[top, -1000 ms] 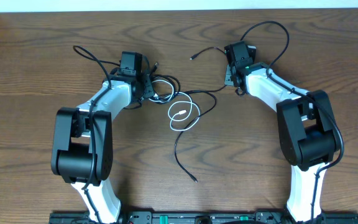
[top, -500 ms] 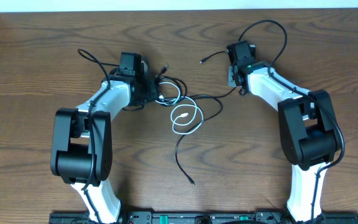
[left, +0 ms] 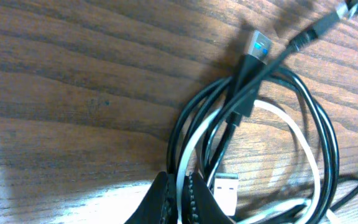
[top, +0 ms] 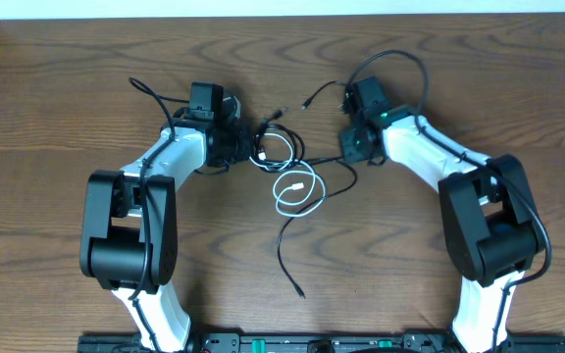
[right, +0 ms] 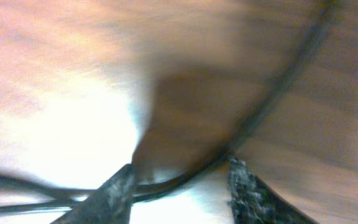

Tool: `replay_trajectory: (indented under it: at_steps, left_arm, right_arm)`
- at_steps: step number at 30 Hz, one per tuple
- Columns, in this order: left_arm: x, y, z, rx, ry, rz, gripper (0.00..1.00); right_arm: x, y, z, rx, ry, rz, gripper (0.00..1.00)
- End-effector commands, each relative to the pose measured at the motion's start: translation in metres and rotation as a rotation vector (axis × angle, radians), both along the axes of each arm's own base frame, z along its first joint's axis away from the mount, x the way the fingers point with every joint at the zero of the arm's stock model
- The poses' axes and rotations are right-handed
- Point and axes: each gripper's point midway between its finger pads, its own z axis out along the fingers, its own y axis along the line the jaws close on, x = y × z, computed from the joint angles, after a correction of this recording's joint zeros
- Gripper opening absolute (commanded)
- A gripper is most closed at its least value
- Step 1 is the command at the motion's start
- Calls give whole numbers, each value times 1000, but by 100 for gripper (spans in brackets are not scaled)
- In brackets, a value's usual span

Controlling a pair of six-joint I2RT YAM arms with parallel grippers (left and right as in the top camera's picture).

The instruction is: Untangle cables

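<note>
The black cable [top: 282, 245] and the white cable [top: 314, 184] lie tangled at mid-table between the arms. My left gripper [top: 246, 147] sits at the tangle's left side. In the left wrist view it [left: 180, 180] is shut on a white cable strand [left: 303, 134], with black loops [left: 327, 140] pressed close beside. A black USB plug [left: 257, 53] and a white plug [left: 225, 193] lie within the coil. My right gripper [top: 346, 149] is at the tangle's right edge. The right wrist view is blurred; there it [right: 179, 171] is open, with a black cable [right: 278, 93] crossing the gap.
The wooden table [top: 57, 108] carries only the cables. Thick black arm wires arc behind each wrist, one at the left [top: 150, 90] and one at the right [top: 415, 61]. The black cable's free tail ends near the front middle [top: 300, 291].
My right gripper has swung left and toward the front to the tangle and stayed open. My left gripper has tightened shut. The cable bundle has drifted right.
</note>
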Motion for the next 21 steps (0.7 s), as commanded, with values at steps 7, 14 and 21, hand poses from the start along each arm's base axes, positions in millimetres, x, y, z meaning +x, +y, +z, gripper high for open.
replay_trajectory:
  at_steps: [7,14,21]
  left_arm:
    - [-8,-15,8,-76,-19,-110,7]
    - [-12,-30,16,-149,-45,-197,7]
    - [-12,-30,16,-150,-49,-197,8]
  right_arm:
    - [-49,93,20,334,75,348,60]
    - [-55,110,21,342,56,393,52]
    - [-65,131,46,479,59,458,46]
